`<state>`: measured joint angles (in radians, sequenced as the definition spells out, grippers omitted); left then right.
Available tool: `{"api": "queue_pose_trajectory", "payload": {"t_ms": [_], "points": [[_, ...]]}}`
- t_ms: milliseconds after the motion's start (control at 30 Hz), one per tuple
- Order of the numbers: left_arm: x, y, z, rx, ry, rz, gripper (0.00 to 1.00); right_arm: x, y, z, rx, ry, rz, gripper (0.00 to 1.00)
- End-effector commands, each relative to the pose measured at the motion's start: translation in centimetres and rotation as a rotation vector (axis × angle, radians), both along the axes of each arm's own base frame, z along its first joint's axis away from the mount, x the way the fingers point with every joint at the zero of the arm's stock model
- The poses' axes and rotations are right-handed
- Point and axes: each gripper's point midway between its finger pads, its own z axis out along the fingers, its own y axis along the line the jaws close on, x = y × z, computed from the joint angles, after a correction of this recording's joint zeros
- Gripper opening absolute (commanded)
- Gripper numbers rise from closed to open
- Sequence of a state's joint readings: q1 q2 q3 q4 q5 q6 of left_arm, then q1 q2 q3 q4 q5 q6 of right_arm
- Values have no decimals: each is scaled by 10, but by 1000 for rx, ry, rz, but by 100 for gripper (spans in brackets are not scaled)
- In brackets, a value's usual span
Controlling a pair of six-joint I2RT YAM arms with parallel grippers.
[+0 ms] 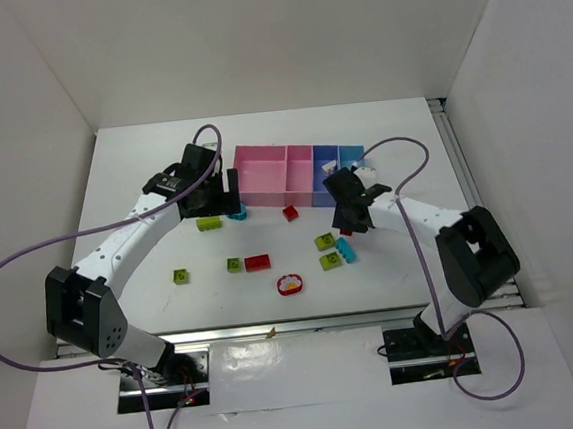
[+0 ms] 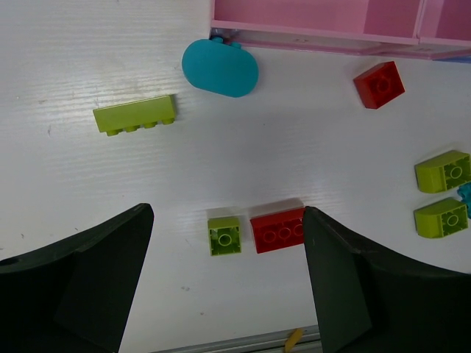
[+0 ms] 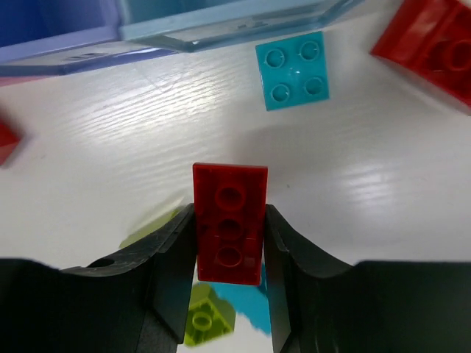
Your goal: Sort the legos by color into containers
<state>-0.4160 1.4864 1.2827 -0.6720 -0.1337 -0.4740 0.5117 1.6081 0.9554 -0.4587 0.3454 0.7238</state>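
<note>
Now the right hand [image 3: 229, 220] is clamping a red lego [image 3: 229, 190] just before the blue containers [image 1: 324, 161] at the tabletop's [image 1: 143, 177] far edge; the left hand [image 2: 227, 212] is hanging wide open, empty, near the pink containers [image 1: 263, 171].

Top view high, downward; wrist views close (left shares pink bin [image 1: 263, 171]).

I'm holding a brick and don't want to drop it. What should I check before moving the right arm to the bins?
1. Right gripper shut on red three-stud plastic brick: ok.
2. Brick sits square between the jaws: ok.
3. Brick lifted off the white table: cannot tell.
4. Joined pink and blue plastic bins, which one takes red: cannot tell.
5. Left gripper open, holding nothing: ok.
</note>
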Motion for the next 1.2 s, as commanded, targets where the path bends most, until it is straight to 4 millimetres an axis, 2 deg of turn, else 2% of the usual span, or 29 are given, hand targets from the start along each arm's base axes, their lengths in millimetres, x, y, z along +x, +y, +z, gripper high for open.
{"api": "queue_pose_trajectory", "payload": {"t_ms": [0,100,167,200,267,333,400,433,467,600,633,667,733,800,867,900,967,1000,1033,1067,1100,1133,1167], "points": [[-1,2,5,12,-15,4,93,4,-13,59,-31,-136,-55,34],[-3,1,-7,12,19,5,93,10,-18,97,-22,-236,-65,34],[-3,-1,-10,8,31,0,93,21,-27,112,-26,-277,-80,34],[-3,-1,-14,13,41,0,93,32,-27,122,-32,-301,-73,34],[-3,-3,-14,1,45,2,93,48,-29,121,-57,-295,-72,34],[-1,-4,-10,-3,37,2,93,69,-26,134,-67,-333,-52,34],[-4,-3,-8,-3,37,2,93,85,-26,127,-98,-331,-50,34],[-5,0,-8,4,34,7,93,97,-30,133,-99,-350,-64,34],[-5,0,-8,4,34,7,93,108,-40,123,-112,-334,-92,34],[-10,2,-10,8,43,7,93,132,-48,109,-115,-329,-94,35],[-10,1,-6,-1,35,15,93,138,-47,113,-120,-337,-85,35],[-11,0,-6,-8,38,9,93,142,-51,101,-131,-314,-94,37],[-12,1,-10,-4,46,10,93,149,-54,98,-139,-312,-96,47],[-13,1,-7,-8,38,9,93,155,-52,99,-146,-314,-86,74],[-13,1,-7,-8,38,9,93,158,-51,104,-147,-325,-81,80],[-13,1,-7,-8,38,9,93,157,-52,117,-137,-352,-84,82],[-14,-2,-7,-8,38,0,93,146,-61,117,-163,-350,-103,82],[-14,-2,-7,-8,38,0,93,140,-64,130,-153,-379,-123,80],[-14,-2,-7,-8,38,0,93,134,-72,131,-154,-379,-135,75],[-14,-2,-7,-8,38,0,93,127,-76,131,-156,-381,-150,74],[-14,-2,-7,-8,38,0,93,114,-87,117,-166,-348,-169,72],[-12,-3,-6,-8,38,0,93,102,-101,119,-174,-336,-192,71],[-12,-3,-6,-2,37,-8,93,92,-108,112,-168,-309,-201,71]]}}
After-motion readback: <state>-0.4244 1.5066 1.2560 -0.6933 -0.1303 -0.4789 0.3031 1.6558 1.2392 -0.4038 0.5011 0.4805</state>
